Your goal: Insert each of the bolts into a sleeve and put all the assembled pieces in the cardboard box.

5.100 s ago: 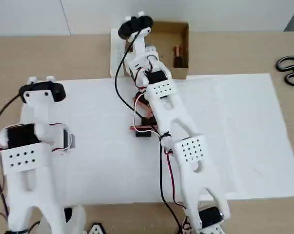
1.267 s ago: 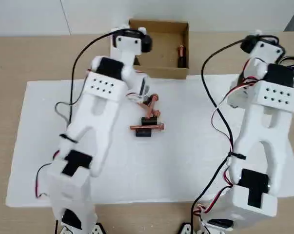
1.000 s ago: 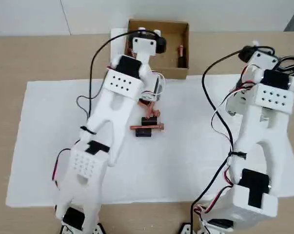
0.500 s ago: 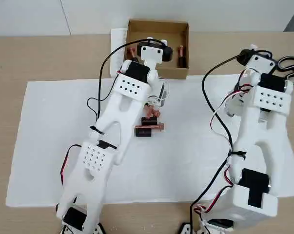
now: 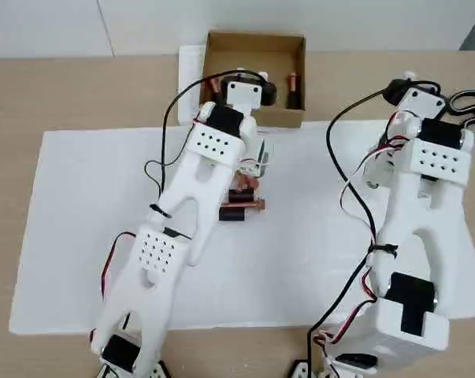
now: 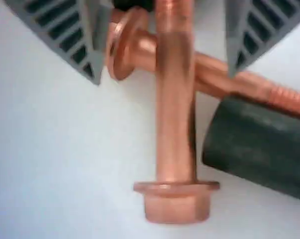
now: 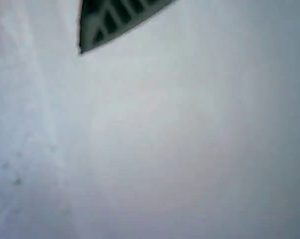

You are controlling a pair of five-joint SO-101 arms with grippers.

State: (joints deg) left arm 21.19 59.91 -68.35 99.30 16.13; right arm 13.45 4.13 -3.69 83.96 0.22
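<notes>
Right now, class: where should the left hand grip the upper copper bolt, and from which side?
Grip the top copper metal bolt mid-shank, from above: the open left hand straddles it there, the shank is bare, and the black cylindrical sleeve lies beside.

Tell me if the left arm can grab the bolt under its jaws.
Probably yes: the left gripper sits over the bolt, jaws open either side of its shank. A second bolt crossing it and the sleeve alongside may crowd the grasp.

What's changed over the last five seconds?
The right arm pulled back from the cardboard box to the right side. The left gripper swung in over the loose bolts, open astride one bolt. The assembled piece in the box stayed put.
</notes>
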